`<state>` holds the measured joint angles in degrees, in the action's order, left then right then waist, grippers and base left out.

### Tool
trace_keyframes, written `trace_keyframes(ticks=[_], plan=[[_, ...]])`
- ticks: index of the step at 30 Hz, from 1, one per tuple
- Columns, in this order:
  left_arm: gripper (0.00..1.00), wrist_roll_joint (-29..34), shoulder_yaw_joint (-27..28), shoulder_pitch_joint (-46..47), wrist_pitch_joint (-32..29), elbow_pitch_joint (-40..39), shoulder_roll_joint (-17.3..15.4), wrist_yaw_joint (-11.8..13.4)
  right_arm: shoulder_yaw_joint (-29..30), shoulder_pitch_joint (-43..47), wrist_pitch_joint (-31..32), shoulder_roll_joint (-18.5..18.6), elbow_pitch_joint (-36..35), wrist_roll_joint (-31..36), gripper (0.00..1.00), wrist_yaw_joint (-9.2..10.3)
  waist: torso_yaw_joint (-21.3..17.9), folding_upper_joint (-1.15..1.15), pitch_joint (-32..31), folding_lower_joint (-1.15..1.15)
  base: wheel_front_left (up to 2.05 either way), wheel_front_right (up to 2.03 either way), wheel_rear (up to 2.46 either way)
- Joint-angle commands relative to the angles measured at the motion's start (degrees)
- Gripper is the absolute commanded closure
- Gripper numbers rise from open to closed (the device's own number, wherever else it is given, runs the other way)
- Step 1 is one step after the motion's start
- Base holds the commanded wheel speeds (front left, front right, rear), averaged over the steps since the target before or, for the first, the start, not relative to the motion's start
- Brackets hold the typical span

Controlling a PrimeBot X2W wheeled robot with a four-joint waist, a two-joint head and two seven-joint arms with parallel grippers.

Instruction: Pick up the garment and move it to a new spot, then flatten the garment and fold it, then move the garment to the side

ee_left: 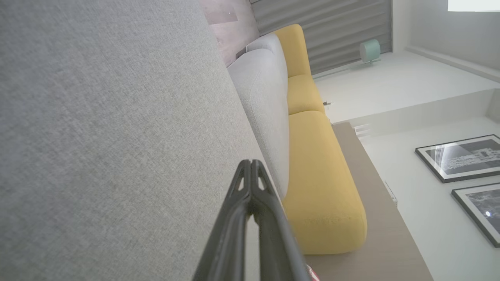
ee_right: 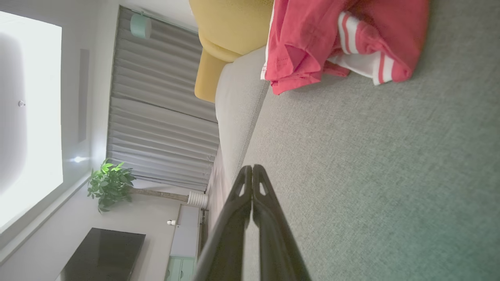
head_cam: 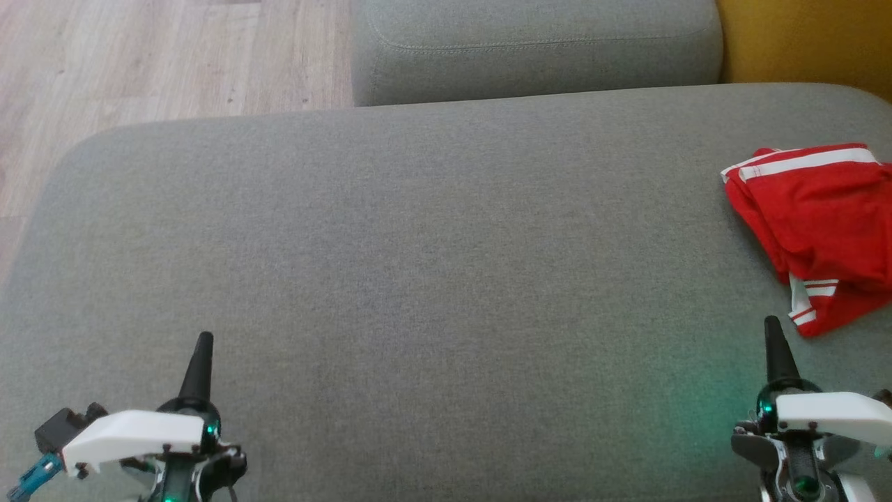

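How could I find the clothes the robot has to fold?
Look at the big grey sofa cushion in front of the robot. Near its right edge, just ahead of the right end effector, lies a crumpled garment. It is bright red with white stripes, against plain grey fabric.

Tapering to a blunt black point at the left claw [head_cam: 204,337] and the right claw [head_cam: 771,322], each rising from a glossy dark round housing [head_cam: 189,408]. Wearing white angular covers [head_cam: 132,434] over both wrists, dotted with small dark screws. Glowing green from small lights [head_cam: 210,428] by the housings. Carrying a black block [head_cam: 61,427] and a blue connector [head_cam: 33,480] beside the left cover. Showing, up close, matte black fingers [ee_left: 230,226] with small triangular cut-outs near the tips.
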<state>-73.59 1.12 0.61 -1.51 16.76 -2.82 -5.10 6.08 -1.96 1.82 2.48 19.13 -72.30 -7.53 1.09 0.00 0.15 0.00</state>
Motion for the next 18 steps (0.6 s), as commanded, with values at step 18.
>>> trace_keyframes(ticks=[18], plan=[[1.0,-12.74,4.19,4.85,-3.27,-2.47,-0.26,-1.7,0.04,-3.87,3.19,0.38,-4.19,-13.53,1.0,0.04,-0.72,0.0,0.02,0.0,0.0,0.0,0.0]])
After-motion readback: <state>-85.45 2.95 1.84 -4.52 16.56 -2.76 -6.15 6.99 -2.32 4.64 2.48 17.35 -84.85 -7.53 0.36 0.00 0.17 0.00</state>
